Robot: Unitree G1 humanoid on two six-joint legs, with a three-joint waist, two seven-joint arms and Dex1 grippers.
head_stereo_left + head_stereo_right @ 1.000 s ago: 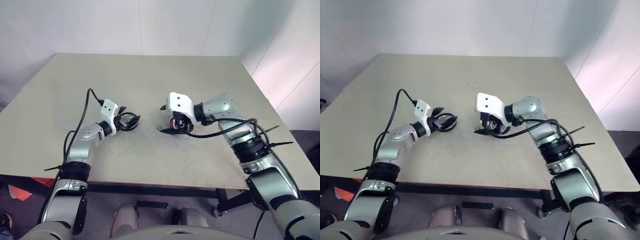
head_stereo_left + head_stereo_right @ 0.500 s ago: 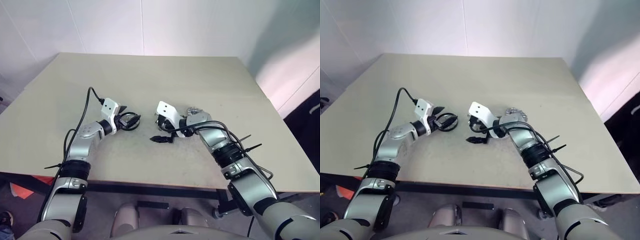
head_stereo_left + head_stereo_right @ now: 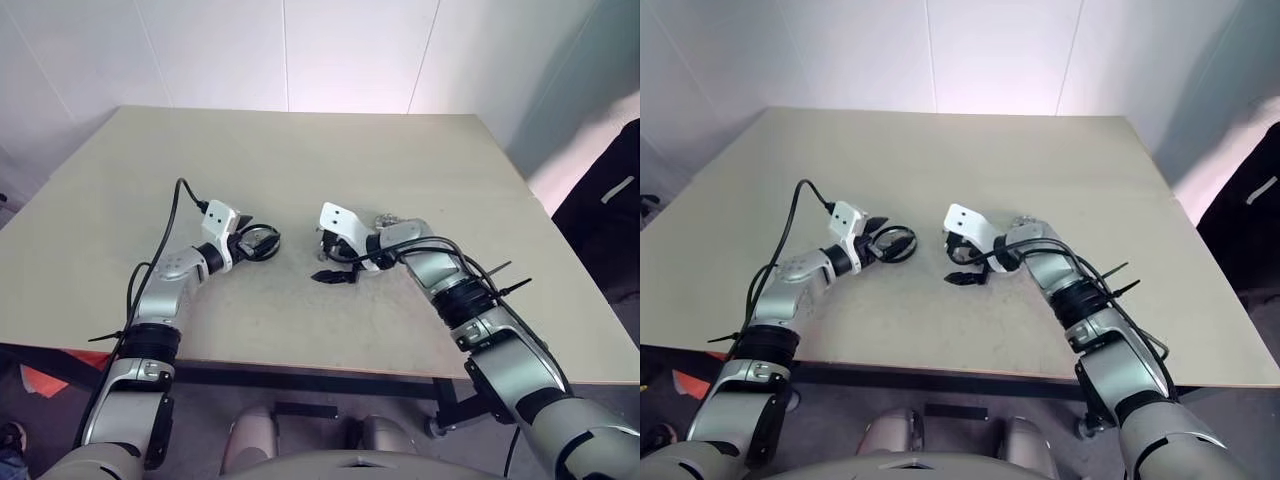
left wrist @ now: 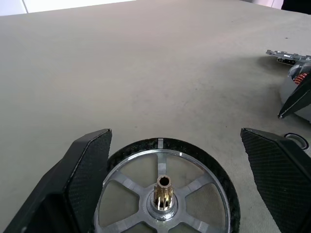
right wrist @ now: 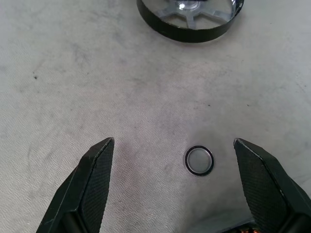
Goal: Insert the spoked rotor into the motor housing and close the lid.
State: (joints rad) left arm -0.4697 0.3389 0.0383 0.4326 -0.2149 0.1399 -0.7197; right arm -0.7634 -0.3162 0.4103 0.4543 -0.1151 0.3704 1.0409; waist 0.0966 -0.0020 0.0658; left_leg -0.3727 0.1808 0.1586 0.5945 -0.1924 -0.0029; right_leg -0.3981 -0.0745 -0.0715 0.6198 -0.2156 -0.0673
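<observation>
No legible writing — left gripper (image 4: 170, 184) jaws apart around the spoked rotor (image 4: 163, 191), right gripper (image 5: 182, 187) jaws apart

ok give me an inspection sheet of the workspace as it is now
surface: beige table, faintly scuffed.
job's things: spoked rotor lies flat between the left gripper's fingers; motor housing sits by the right gripper, copper windings showing; lid lies beyond the housing.
clutter: small washer ring lies flat between the right gripper's fingers.
grippers: left gripper open around the rotor, not clamped; right gripper open above the washer.
cables: black cable loops over the left arm; another runs along the right forearm.
surroundings: white walls.
</observation>
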